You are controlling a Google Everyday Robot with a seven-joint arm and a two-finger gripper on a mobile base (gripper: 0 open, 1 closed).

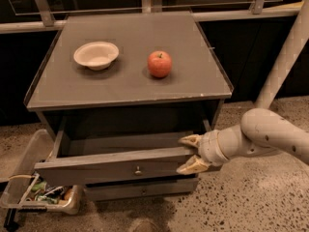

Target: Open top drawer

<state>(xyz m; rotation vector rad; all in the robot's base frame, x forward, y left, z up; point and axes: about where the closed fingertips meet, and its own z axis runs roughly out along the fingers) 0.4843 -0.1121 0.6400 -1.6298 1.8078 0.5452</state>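
Note:
The top drawer [96, 170] is a wide grey drawer with a small brass knob [138, 169] at its centre. It stands pulled out from the grey cabinet [125, 88], and its shallow grey interior [120, 144] shows. My gripper [192, 152] is at the right end of the drawer front. It is open, with one tan fingertip [189, 140] behind the front's top edge and the other [192, 166] in front of it. My white arm [270, 134] reaches in from the right.
A white bowl [96, 55] and a red apple [160, 64] sit on the cabinet top. A lower drawer [116, 191] is shut below. A clear bin of clutter [43, 197] stands on the floor at the left. A white pole [285, 62] rises at the right.

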